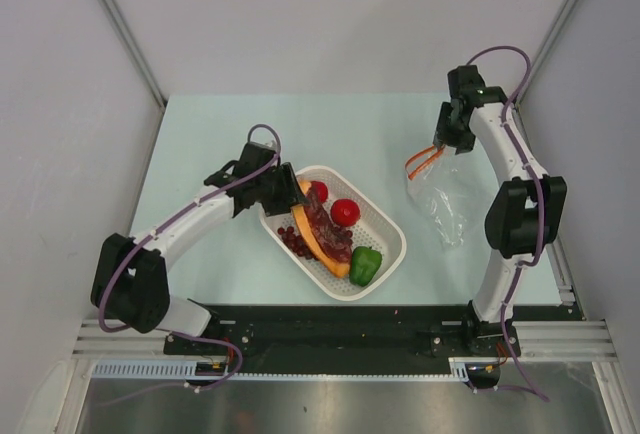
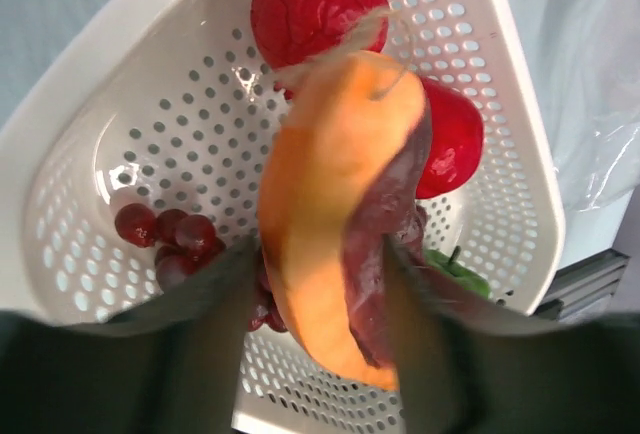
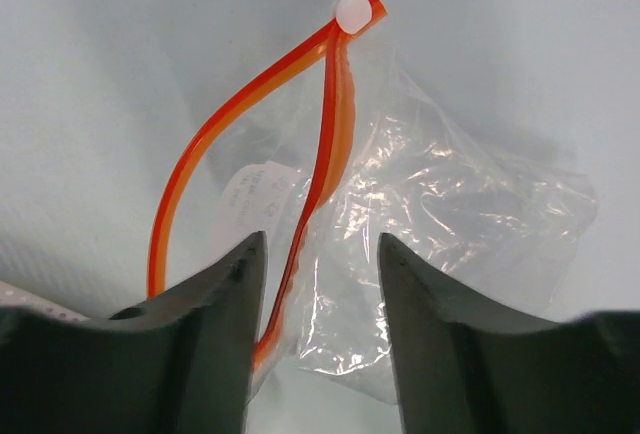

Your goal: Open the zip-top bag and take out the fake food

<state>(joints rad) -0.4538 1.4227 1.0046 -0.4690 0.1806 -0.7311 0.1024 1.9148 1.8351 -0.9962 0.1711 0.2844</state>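
The clear zip-top bag (image 1: pixel 442 202) lies on the table at the right, with its orange-red zipper strip (image 1: pixel 424 161) pulled open into a loop. My right gripper (image 1: pixel 441 147) is open above that strip. In the right wrist view one side of the strip (image 3: pixel 330 154) runs between the fingers of the gripper (image 3: pixel 322 244) without touching them, and the bag (image 3: pixel 450 214) looks empty. My left gripper (image 1: pixel 293 192) is opening around an orange and purple carrot-like piece (image 1: pixel 328 239) over the white basket (image 1: pixel 398 244); its fingers (image 2: pixel 225 304) are on both sides of the piece (image 2: pixel 330 154).
In the basket (image 2: pixel 180 124) lie two red round fruits (image 1: pixel 345 212) (image 1: pixel 318 191), a dark grape bunch (image 1: pixel 295 242) and a green bell pepper (image 1: pixel 365 266). White walls close the table at the back and sides. The black arm rail runs along the near edge.
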